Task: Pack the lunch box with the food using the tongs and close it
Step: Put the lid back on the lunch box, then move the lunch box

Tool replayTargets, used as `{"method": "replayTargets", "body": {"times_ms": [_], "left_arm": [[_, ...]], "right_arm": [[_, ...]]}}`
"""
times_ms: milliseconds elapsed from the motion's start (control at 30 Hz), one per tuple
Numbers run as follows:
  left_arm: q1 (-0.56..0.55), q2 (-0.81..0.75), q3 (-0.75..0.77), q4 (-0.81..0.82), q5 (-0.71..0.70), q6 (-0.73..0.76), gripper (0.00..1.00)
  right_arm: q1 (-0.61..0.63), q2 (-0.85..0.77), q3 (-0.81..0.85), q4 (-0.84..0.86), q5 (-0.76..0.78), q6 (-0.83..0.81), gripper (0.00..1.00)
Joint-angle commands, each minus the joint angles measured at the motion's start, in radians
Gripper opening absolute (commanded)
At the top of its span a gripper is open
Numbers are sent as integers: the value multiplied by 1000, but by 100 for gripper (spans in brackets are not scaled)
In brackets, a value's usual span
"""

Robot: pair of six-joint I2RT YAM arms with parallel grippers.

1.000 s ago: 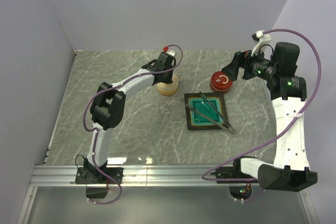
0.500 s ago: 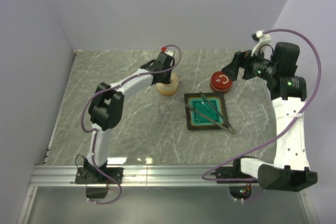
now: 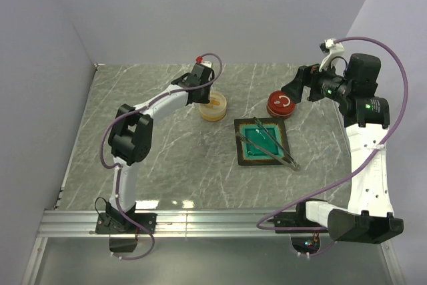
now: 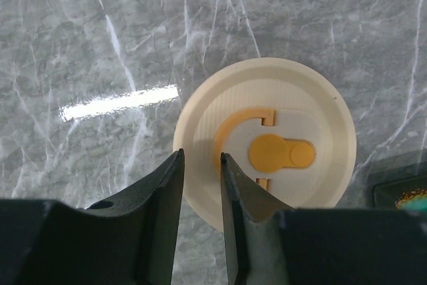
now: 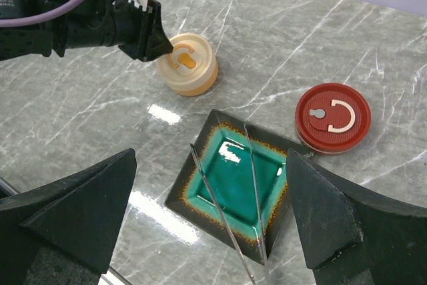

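Tongs (image 3: 275,143) lying across teal tray (image 3: 241,146); left gripper (image 4: 200,158) slightly parted, empty, over cream lid (image 4: 320,111); right gripper (image 5: 211,153) wide open, empty

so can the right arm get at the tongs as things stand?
Probably yes. The tongs lie uncovered across the teal tray, and the right gripper hangs open just beyond it, near the red container; nothing sits between them.

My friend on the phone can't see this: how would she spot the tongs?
On the grey marble table, find the square teal tray near the middle. The tongs lie across it, their joined end poking over the tray's near right corner. They are the only long, thin, silver thing; the neighbours behind are round: a cream tub, a red tub.
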Motion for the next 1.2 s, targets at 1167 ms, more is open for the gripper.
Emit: {"method": "replayTargets", "body": {"times_ms": [1167], "left_arm": [[677, -848, -439, -10, 1029, -43, 62]], "right_arm": [[766, 1029, 629, 119, 618, -122, 94]]}}
